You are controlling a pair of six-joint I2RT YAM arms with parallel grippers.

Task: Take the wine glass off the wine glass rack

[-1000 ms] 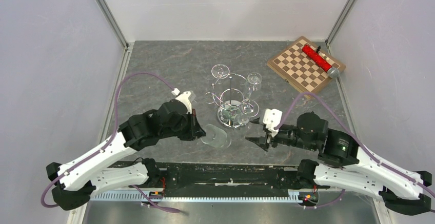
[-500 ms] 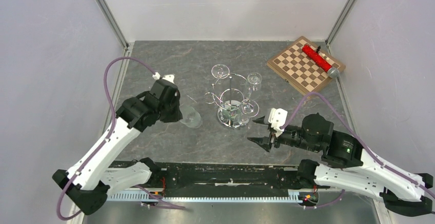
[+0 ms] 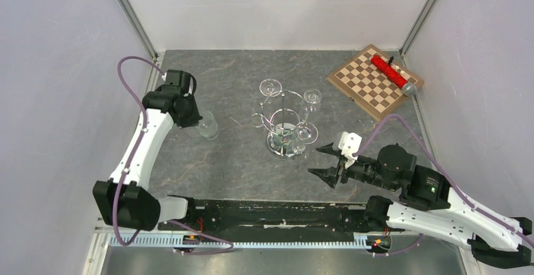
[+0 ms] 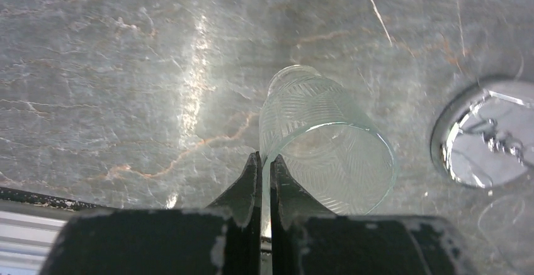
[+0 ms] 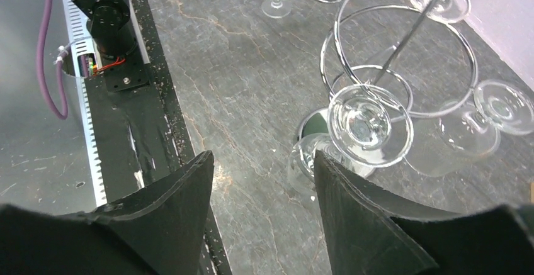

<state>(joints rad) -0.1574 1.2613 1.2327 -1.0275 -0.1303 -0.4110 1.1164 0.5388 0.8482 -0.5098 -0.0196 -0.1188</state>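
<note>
We think the big part of the job is done. One wine glass (image 3: 208,127) is off the wine glass rack (image 3: 286,121). It is well apart from the rack, over on the far left side of the table (image 3: 239,162). Our left gripper (image 4: 264,165) has its fingers pressed close together, pinching the thin wall of the glass at its rim. The glass stands up straight with its open end up. From the right wrist view its foot looks like it is on the table or just above it, but we cannot tell which. What is left, we think, is to carry the glass on a little, set it down, let go and pull away. Our right gripper (image 3: 316,160) is spread wide and holds nothing, near the front of the rack. Three other glasses (image 3: 271,87) hang on the rack.
</note>
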